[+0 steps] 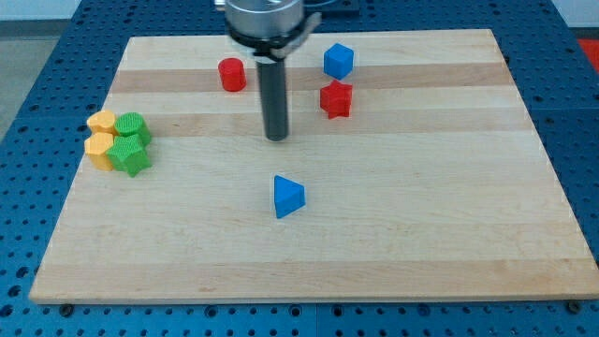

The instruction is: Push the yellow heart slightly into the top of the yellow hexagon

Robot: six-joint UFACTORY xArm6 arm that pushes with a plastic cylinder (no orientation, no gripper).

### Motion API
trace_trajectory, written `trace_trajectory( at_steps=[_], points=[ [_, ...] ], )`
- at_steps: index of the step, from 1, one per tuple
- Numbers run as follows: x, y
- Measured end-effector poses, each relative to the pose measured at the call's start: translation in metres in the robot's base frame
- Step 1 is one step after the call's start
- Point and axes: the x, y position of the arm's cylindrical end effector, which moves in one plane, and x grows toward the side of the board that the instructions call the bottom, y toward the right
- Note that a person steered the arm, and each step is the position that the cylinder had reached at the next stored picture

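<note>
Two yellow blocks sit together at the board's left edge, one directly above the other, and they touch. At this size I cannot tell which is the heart and which the hexagon. A round green block and a green star press against their right sides. My tip rests on the board near the middle, well to the right of this cluster and touching no block.
A red cylinder stands up and left of the rod. A red star and a blue hexagon-like block lie to its upper right. A blue triangle lies just below my tip. The wooden board has edges all round.
</note>
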Motion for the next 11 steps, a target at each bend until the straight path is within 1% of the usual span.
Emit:
trace_trajectory(
  at_steps=[1, 2, 4, 5, 6, 8, 11],
  points=[
    [-0.027, -0.053],
    [-0.048, -0.094],
    [-0.058, -0.166],
    [-0.058, -0.213],
    [-0.055, -0.227],
    [-0.049, -0.227],
    [-0.026, -0.227]
  ],
)
